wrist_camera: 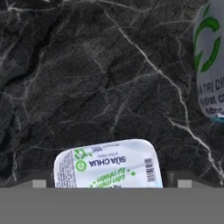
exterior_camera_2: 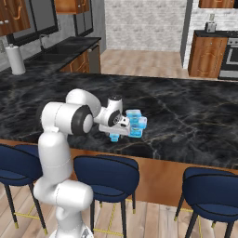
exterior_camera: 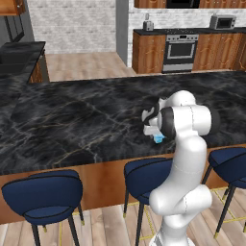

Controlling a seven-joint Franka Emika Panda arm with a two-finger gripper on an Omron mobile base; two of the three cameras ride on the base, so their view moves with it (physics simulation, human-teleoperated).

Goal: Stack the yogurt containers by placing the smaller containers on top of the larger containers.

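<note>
Gripper (exterior_camera_2: 122, 131) points down at the island counter (exterior_camera: 72, 120), low over its near edge. Finger tips (wrist_camera: 39, 183) are spread wide, one at each lower corner of the hand view, not touching anything I can see, so the jaws stand apart. Directly between and under them is a small yogurt tub (wrist_camera: 108, 164), white printed lid up with green logo and barcode, sitting flat on the black marble; contact with the fingers can't be told, the grey band cuts the view off. In the right base view the same small tub (exterior_camera_2: 114, 137) peeks out light blue just below the hand; in the left base view it shows as a blue bit (exterior_camera: 158, 139) under the wrist.

Just beyond the gripper, on its far side from the arm, two more light-blue tubs look stacked, one on the other (exterior_camera_2: 135, 123), close beside the hand; exact sizes hard to tell. One white label with green print (wrist_camera: 211, 57) sits at the upper right edge of the hand view, apart from the small tub.

Further out: blue bar stools (exterior_camera: 45, 194) along the counter front, oven (exterior_camera: 180, 50) and microwave (exterior_camera: 222, 21) on the back wall, paper towel roll (exterior_camera_2: 16, 59) far left.
</note>
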